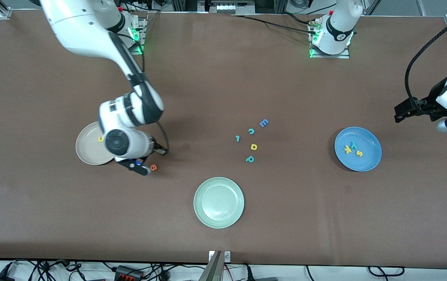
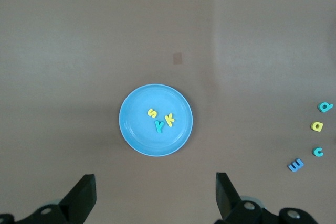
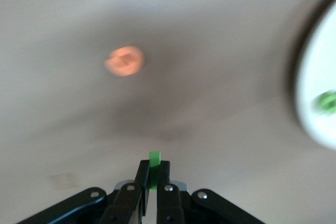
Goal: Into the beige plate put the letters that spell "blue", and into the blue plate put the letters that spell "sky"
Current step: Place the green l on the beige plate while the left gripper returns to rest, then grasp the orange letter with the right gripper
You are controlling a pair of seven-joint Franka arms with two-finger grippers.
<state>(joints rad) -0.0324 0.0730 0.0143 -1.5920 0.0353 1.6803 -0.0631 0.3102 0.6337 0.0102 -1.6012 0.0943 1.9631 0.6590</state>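
Holding s, k, y: blue plate (image 1: 358, 149)

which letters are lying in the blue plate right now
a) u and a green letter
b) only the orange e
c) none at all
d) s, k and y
d: the blue plate holds a yellow s, a teal y and a yellow k, seen in both the left wrist view and the front view.
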